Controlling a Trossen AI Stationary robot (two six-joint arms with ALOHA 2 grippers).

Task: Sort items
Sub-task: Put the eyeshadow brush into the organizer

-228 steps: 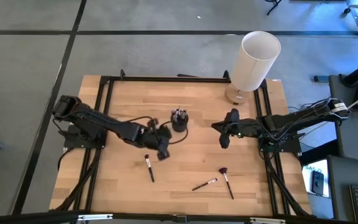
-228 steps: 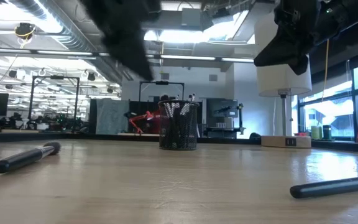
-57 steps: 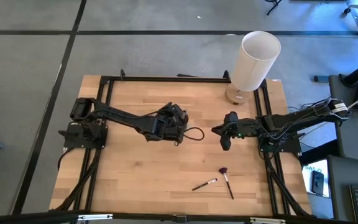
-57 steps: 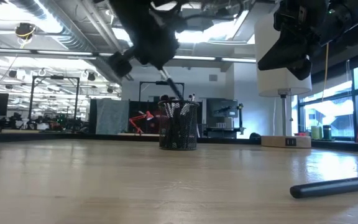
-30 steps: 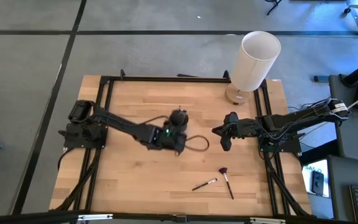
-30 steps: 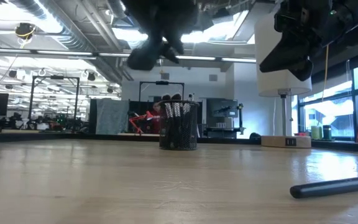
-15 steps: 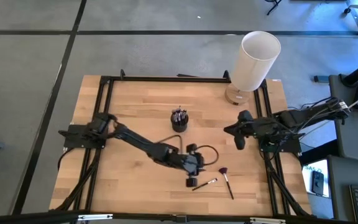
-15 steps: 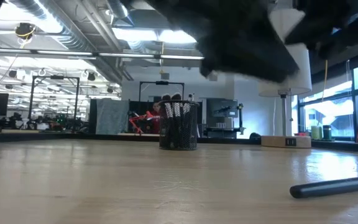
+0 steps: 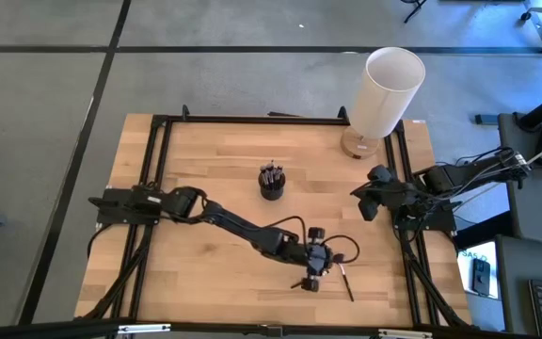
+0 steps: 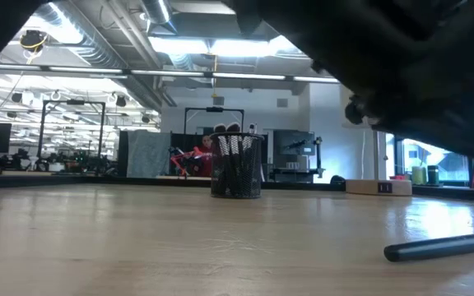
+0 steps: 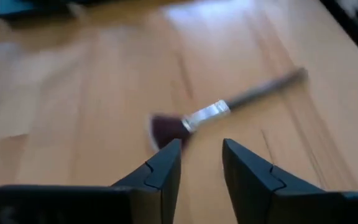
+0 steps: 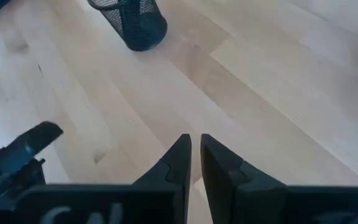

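My left gripper (image 9: 314, 270) is stretched out to about five o'clock on the table (image 9: 196, 273), low over the last two loose brushes. Through my left wrist camera the fingers (image 11: 166, 163) stand a little apart with nothing between them, and the fan brush (image 11: 219, 113) lies flat on the wood just beyond the tips, its reddish head nearest me and its handle running away. From above, that brush's dark handle (image 9: 346, 284) shows at four o'clock of my gripper, and the end of the second brush (image 9: 296, 283) pokes out at seven o'clock, partly hidden under my wrist.

The other brushes already stand in the cup (image 9: 271, 183), up near the table's centre, toward eleven o'clock from where I am working. So I judge the sorting is nearly finished: this is the reach for a pickup, not yet a grasp.

Next I need to come forward and down until the ferrule or the handle sits between my fingers, then squeeze. The brush is thin and lies flat, so I must get right down to the wood or the fingers will meet over it.

My right gripper (image 9: 370, 206) waits at the three o'clock edge, fingers nearly together and holding nothing.
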